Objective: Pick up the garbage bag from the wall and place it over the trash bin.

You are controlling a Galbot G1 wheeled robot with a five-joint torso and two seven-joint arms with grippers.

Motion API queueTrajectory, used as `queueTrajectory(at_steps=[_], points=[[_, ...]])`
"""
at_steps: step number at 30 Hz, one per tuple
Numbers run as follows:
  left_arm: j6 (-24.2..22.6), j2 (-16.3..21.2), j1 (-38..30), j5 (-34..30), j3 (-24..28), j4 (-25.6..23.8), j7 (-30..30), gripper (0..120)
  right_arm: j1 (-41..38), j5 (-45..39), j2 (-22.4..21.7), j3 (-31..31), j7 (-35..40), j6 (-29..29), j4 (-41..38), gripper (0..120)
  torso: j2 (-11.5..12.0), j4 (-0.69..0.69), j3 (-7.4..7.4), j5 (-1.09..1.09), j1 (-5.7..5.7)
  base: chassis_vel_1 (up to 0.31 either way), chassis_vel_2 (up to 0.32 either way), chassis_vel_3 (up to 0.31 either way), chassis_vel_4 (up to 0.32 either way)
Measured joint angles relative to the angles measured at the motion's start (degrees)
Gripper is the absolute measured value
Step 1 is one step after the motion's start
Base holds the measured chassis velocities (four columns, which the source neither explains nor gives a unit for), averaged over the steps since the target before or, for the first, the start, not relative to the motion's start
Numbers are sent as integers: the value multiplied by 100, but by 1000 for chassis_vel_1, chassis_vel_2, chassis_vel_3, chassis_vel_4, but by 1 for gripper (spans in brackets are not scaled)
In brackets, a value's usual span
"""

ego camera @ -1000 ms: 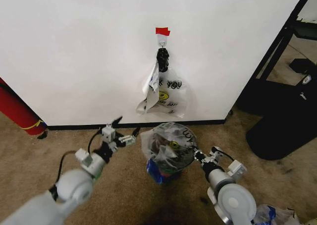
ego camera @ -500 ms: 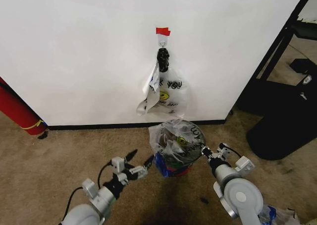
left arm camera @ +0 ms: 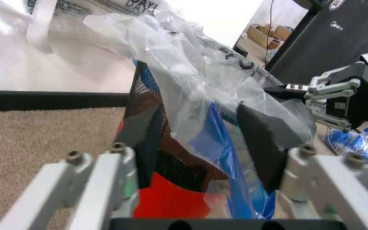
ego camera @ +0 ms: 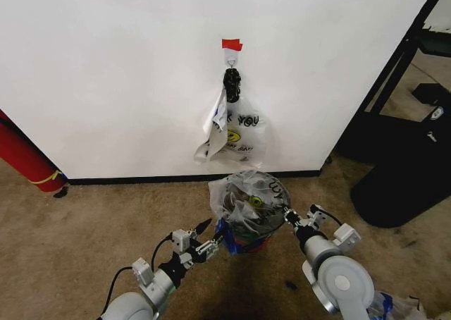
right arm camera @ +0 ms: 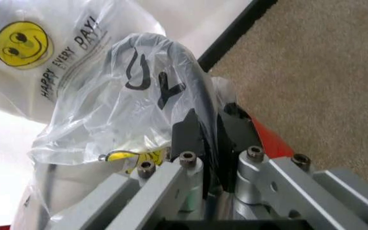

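A red cylinder [ego camera: 25, 159] leans left; a large black rounded object [ego camera: 405, 172] sits right.

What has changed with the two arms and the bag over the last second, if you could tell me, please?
The left gripper swung in from off to the left, open, until its fingers straddle the garbage bag at the trash bin. The background stayed in place, so the camera didn't move. The right gripper stayed shut on the bag at the bin's rim; the other bag hangs unchanged on the wall.

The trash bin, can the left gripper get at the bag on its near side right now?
Probably yes. The left gripper is open right at the trash bin, its fingers straddling the garbage bag draped there. Nothing lies between them. The right gripper pinches the bag at the opposite rim.
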State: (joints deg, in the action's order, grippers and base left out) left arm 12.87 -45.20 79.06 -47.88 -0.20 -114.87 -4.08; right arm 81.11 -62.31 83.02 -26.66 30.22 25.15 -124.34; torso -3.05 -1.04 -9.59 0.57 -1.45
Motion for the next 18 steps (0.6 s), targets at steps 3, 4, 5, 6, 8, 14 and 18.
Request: queueTrajectory(at_steps=[3,4,5,6,8,14,18], points=[[9,-22,8,54,28,0,-4,30,-66,-6,4,26,28,7,6,1,0,1,0,0,0,0,0,0,0],[9,-54,20,76,41,-5,14,27,-88,-8,8,46,41,11,5,1,0,0,0,1,0,0,0,0,0],[9,-54,20,76,41,-5,14,27,-88,-8,8,46,41,11,5,1,0,0,0,1,0,0,0,0,0],[9,-80,36,79,53,-22,30,22,-112,-13,9,64,57,16,-7,1,0,0,0,1,0,0,0,0,0],[8,-112,53,89,67,-29,41,16,-147,-30,7,76,81,21,-13,1,0,1,0,0,0,0,0,0,0],[44,-147,0,20,66,12,108,0,-150,-38,14,74,86,23,12,1,0,0,0,1,0,0,0,0,0],[43,-163,-28,-43,62,141,140,0,-151,-70,48,68,85,28,17,1,0,0,0,0,0,0,0,0,0]])
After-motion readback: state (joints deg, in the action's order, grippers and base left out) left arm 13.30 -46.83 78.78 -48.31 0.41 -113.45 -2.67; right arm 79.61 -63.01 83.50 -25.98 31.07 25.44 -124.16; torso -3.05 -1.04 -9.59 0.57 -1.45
